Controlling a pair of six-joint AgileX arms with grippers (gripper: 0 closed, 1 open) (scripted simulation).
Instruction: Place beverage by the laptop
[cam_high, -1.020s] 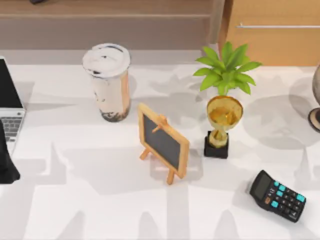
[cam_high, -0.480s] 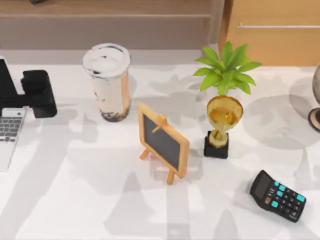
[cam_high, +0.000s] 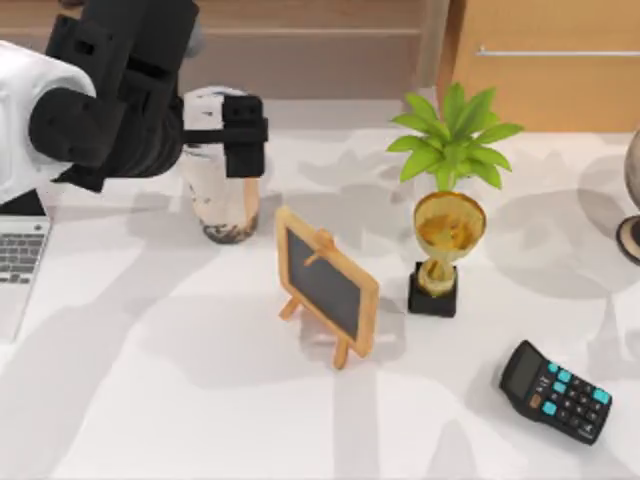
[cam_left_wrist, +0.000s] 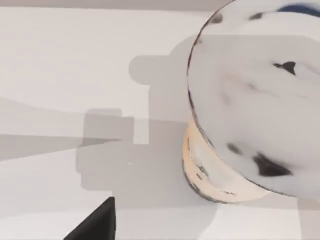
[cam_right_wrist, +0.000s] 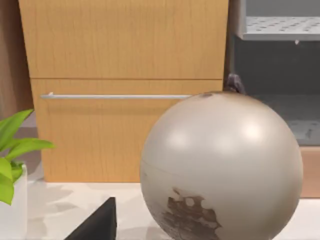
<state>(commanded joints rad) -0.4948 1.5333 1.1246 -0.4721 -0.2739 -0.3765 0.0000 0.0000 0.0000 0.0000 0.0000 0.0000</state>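
Left arm: reaches in from the table's far left, wrist level over the white table (cam_high: 200, 400). Left gripper (cam_high: 222, 130): at the top of the beverage (cam_high: 222, 190), one black finger (cam_high: 244, 135) in front of the cup's upper right in the top view, not touching it; how far open, cannot tell. Beverage: upright, right of the laptop (cam_high: 18, 262), apart from it. Lid (cam_left_wrist: 260, 95) close under the wrist camera.

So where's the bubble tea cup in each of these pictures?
Top view: the beverage stands at the back left of the table, the left tool at its lid.
Left wrist view: the beverage seen close, white lid uppermost.
Right wrist view: not there.
Shared landmark: the white table.
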